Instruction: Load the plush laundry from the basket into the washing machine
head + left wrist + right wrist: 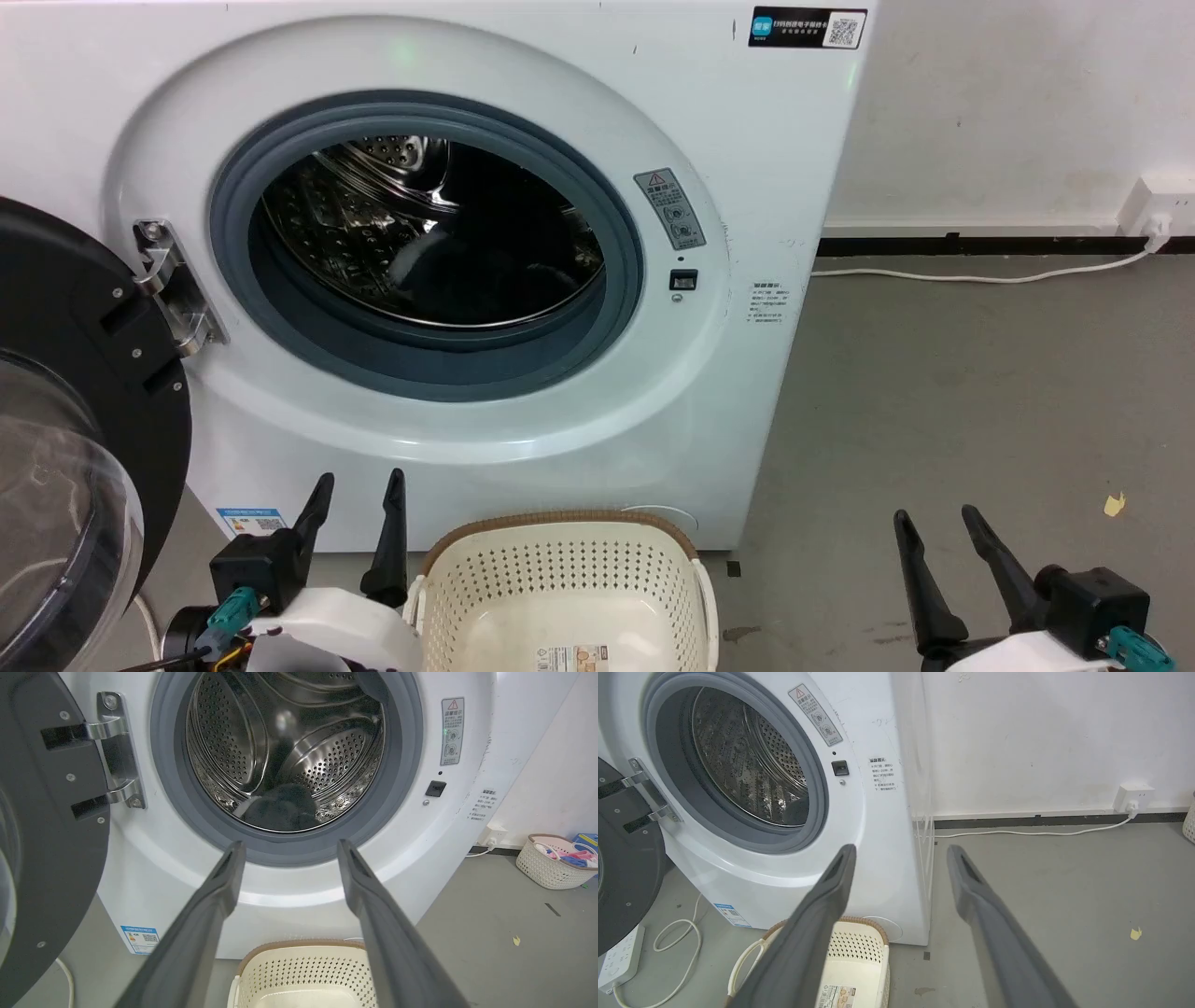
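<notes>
Since the plush laundry (pixel 425 266) lies low in the drum of the washing machine (pixel 560 420), up and ahead of your left tool (pixel 360 478), that arm is nearer. Both it and your right tool (pixel 935 513) gape empty, and the basket (pixel 560 523) between them looks bare.

The grey floor (pixel 934 420) before me carries the washing machine (pixel 560 448), with the cream basket (pixel 560 565) standing just in front of it. A white cable (pixel 980 277) trails along the wall (pixel 1008 112), and a yellow scrap (pixel 1113 505) lies to my right.
</notes>
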